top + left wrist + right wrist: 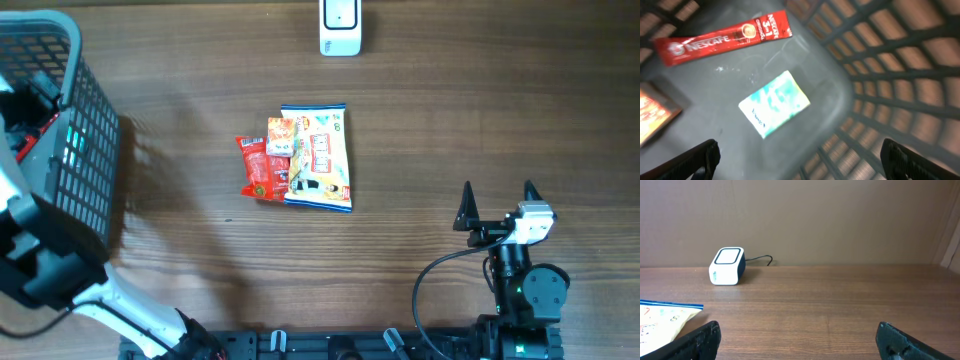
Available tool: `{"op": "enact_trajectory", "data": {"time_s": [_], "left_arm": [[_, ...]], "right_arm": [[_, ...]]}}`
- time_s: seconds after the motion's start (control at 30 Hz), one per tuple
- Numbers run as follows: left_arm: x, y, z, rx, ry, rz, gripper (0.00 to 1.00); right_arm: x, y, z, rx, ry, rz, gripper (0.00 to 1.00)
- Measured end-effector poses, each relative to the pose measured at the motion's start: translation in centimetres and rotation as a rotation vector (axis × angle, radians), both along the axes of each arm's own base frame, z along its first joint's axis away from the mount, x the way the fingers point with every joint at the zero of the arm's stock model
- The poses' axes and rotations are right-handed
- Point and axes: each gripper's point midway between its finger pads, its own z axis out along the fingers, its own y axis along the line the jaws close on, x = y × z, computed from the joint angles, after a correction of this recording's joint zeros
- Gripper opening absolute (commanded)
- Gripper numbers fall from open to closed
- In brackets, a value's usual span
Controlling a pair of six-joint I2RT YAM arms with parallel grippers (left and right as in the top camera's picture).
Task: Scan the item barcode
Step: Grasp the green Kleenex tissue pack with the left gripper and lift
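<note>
My left claw (799, 152) hangs spread and empty in the basket (95, 150) at nine o'clock, teal packet (774, 102) below (not done, I judge). Next the teal packet wants grasping for the scanner (340, 28) at twelve; my right claw (497, 190) at four gapes empty.

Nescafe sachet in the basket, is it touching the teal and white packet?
Apart. The left wrist view shows bare basket floor between the Nescafe sachet and the teal and white packet.
</note>
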Motion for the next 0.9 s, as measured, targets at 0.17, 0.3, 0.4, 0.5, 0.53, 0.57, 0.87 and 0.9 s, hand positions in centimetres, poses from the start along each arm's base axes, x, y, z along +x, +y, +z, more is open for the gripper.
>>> {"op": "enact_trajectory", "data": {"time_s": [0.17, 0.3, 0.4, 0.5, 0.53, 0.57, 0.87, 0.9], "left_arm": [[0.7, 1.1, -3.6, -0.019, 0.036, 0.002, 0.95], [0.6, 1.8, -5.3, -0.028, 0.055, 0.003, 0.88], [0.4, 2.1, -6.7, -0.039, 0.080, -0.006, 0.88], [0.3, 2.0, -8.5, -0.061, 0.110, -0.013, 0.88], [0.3, 1.9, -9.3, -0.074, 0.121, -0.015, 0.88], [0.4, 1.8, -10.0, -0.084, 0.128, -0.019, 0.88], [0.7, 1.5, -11.7, -0.101, 0.136, -0.082, 0.40], [0.8, 1.4, -11.7, -0.103, 0.134, -0.091, 0.24]], "right_arm": [[0.0, 0.0, 0.0, 0.000, 0.000, 0.000, 1.00], [0.0, 0.0, 0.0, 0.000, 0.000, 0.000, 1.00], [0.0, 0.0, 0.0, 0.000, 0.000, 0.000, 1.00], [0.0, 0.0, 0.0, 0.000, 0.000, 0.000, 1.00], [0.0, 0.0, 0.0, 0.000, 0.000, 0.000, 0.99], [0.0, 0.0, 0.0, 0.000, 0.000, 0.000, 1.00], [0.0, 0.0, 0.0, 0.000, 0.000, 0.000, 1.00], [0.0, 0.0, 0.0, 0.000, 0.000, 0.000, 1.00]]}}
